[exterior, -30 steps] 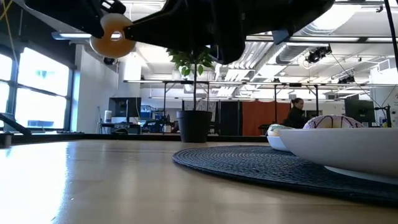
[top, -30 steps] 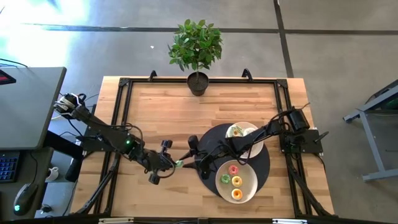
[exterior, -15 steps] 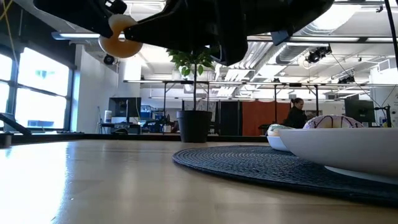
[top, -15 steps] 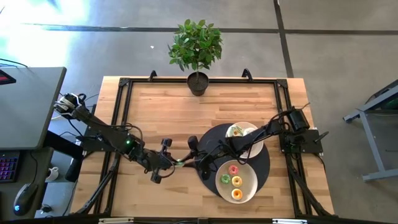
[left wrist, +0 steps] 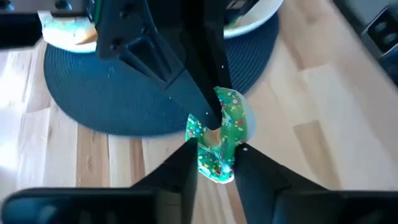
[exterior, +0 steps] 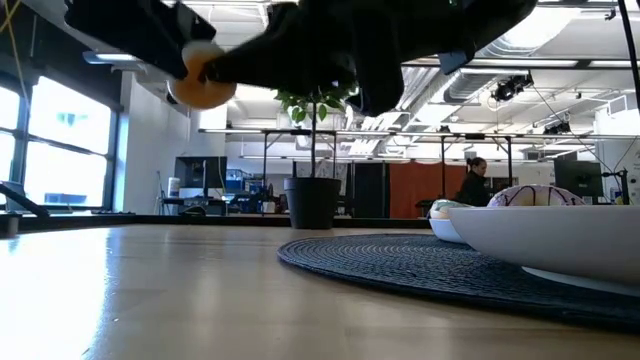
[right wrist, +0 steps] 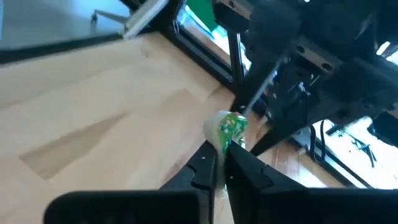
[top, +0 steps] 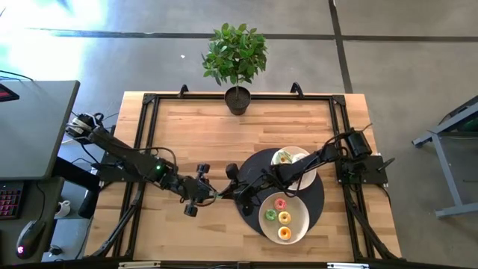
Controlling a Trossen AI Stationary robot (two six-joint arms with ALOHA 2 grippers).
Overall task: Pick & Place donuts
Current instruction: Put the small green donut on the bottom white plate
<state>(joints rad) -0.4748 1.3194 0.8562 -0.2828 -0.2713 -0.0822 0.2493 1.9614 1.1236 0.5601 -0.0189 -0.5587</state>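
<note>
The left gripper (top: 205,192) has shifted toward the right gripper (top: 228,190) over the last second, and the green donut (left wrist: 219,134) is now being pinched by the right one while the left one is letting go, above the bare wood just beside the dark round mat (top: 254,166). In the left wrist view the right gripper's fingers are closed on the frosted ring while the left gripper's are opening, so a handover is judged to be under way. The donut is looking light and rigid with a slick frosted face; gripping across the ring's band, as the right gripper is doing, is judged the safest hold. Outward on the mat, the near white plate (top: 302,226) is holding four small donuts (top: 284,217), and the far plate (top: 307,178) is holding at least one pale one (top: 283,157).
</note>
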